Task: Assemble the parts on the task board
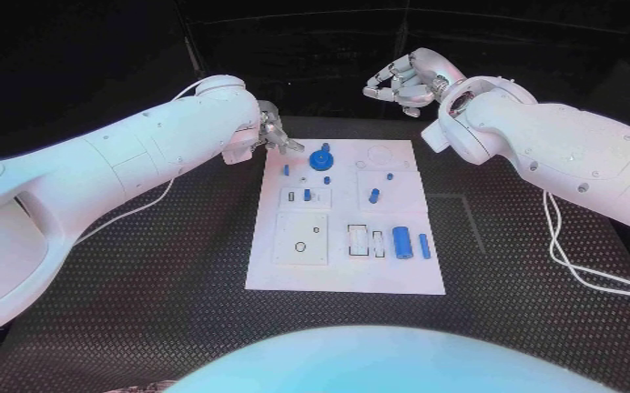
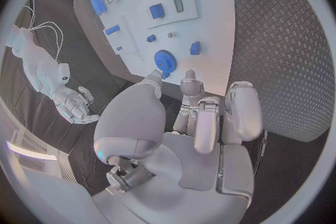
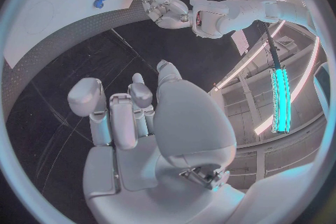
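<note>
- several small blue parts lie spread over the task board, the white plate at the table's middle; a blue gear stands near the board's far left corner, a blue cylinder and a slimmer blue peg lie side by side near the right edge.
- left hand sits at the board's far left corner, just beside the gear; in the left wrist view one fingertip comes very close to the gear, but contact cannot be confirmed. remaining fingers are loosely curled and hold nothing.
- right hand hangs beyond the board's far edge, well apart from all parts, fingers curled inward around nothing.
- handling judgement: parts appear light, rigid, smooth plastic, likely to skid or roll if nudged; the gear is best pinched across its toothed rim, the cylinder and peg across their round sides at mid-length.
- risk: a glancing finger may scatter neighbouring small pieces.
</note>
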You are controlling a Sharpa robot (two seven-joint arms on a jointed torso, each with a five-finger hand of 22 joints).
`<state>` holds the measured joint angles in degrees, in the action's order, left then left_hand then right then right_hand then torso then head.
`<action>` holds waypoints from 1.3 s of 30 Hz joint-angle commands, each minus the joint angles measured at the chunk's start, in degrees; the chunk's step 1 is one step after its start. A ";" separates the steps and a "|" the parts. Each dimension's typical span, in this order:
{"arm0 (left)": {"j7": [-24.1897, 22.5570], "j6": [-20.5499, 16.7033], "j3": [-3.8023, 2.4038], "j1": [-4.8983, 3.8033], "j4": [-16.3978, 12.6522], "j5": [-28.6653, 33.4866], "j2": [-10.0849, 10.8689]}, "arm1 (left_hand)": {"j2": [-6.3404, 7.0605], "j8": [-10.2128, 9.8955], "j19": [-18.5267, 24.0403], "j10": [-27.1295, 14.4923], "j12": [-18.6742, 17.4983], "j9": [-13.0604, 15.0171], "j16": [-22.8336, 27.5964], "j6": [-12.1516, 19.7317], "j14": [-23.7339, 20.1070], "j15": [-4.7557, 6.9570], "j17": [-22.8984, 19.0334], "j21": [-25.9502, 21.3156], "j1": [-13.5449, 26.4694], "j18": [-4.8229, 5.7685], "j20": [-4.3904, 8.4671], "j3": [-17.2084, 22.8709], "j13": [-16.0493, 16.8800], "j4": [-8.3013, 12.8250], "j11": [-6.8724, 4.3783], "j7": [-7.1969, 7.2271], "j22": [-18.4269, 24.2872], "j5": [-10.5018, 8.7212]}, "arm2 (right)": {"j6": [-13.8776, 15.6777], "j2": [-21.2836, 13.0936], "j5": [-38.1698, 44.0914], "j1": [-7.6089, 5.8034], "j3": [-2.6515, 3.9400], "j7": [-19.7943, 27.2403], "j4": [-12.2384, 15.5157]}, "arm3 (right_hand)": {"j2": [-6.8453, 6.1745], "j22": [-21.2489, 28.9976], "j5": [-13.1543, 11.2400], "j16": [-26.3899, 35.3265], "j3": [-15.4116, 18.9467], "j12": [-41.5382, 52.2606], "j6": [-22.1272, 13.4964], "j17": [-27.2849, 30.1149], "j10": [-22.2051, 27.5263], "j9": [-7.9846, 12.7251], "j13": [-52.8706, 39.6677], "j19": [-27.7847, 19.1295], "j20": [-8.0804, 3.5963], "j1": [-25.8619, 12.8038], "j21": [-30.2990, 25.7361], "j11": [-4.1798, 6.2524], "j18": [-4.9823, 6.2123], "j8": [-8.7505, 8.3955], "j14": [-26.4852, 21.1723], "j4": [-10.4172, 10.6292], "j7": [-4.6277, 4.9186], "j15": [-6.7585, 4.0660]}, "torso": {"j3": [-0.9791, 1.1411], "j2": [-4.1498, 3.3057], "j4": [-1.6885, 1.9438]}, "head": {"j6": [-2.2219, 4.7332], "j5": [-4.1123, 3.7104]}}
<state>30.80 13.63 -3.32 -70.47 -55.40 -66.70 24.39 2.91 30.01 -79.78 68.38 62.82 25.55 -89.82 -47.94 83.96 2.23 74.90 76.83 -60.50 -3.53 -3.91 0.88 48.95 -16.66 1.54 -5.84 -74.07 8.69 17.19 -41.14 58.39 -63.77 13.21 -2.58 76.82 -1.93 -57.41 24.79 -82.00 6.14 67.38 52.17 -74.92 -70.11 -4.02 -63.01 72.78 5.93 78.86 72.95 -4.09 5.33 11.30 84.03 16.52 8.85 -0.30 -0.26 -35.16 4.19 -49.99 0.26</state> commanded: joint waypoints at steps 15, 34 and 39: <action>-0.21 5.03 0.52 1.03 7.06 -0.28 -3.39 | -0.84 -0.37 -0.08 0.19 0.41 -0.32 -0.18 -1.14 6.04 -0.24 15.10 0.30 -0.82 -0.57 -0.47 -0.98 -0.02 0.16 0.00 0.03 -0.30 -0.44 | -0.40 -0.04 0.07 -0.08 0.03 0.63 0.24 | -0.08 -0.09 0.25 0.01 0.41 0.00 -0.32 -2.87 0.31 0.05 -0.07 -0.25 -0.10 -0.48 -0.31 0.06 1.11 0.24 2.92 -0.06 0.06 -0.03 | 0.04 0.10 -0.08 | -0.01 0.26; -0.29 5.58 0.62 2.03 9.76 -0.31 -5.01 | -2.08 -0.82 -0.10 -0.06 0.44 -1.25 -0.18 -2.09 6.04 -0.15 15.10 0.30 -4.76 -0.55 -0.40 -2.26 -0.60 0.51 -0.14 0.19 -0.56 -0.35 | -0.58 0.33 0.07 -0.08 0.03 0.65 0.12 | -0.02 -0.07 0.28 0.01 0.40 0.05 -0.31 -2.89 0.27 0.05 -0.12 -0.26 -0.10 -0.42 -0.33 0.07 1.12 0.25 2.93 -0.09 0.06 -0.03 | 0.03 0.13 -0.01 | -0.01 0.21; -0.38 5.22 0.63 2.09 9.83 -0.32 -5.09 | -2.85 -0.77 -0.16 0.12 0.63 -1.45 -0.18 -2.56 6.04 -0.09 15.10 0.34 -6.08 -0.53 -0.36 -2.43 -0.52 0.61 -0.23 0.30 -0.70 -0.32 | -0.62 0.42 0.07 -0.08 0.03 0.66 0.06 | 0.06 -0.09 0.33 0.01 0.38 0.09 -0.29 -2.89 0.24 0.04 -0.14 -0.24 -0.10 -0.34 -0.32 0.08 1.12 0.28 2.93 -0.14 0.05 -0.04 | 0.07 0.17 0.00 | -0.01 0.22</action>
<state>30.73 18.53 -2.67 -68.29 -45.60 -66.75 19.38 -0.15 29.51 -79.77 68.38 63.26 24.18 -89.82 -50.27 83.96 2.24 74.91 76.83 -66.03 -3.54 -3.90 -1.31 48.42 -16.05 1.54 -5.56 -74.72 8.47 16.88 -40.77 58.39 -63.75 13.20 -2.45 76.82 -1.93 -57.42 24.79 -82.00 6.30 67.38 52.17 -74.91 -70.11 -4.02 -63.09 72.78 5.93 78.86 72.95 -4.09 5.33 11.30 84.03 16.35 8.85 -0.30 -0.21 -35.01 4.16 -50.00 0.49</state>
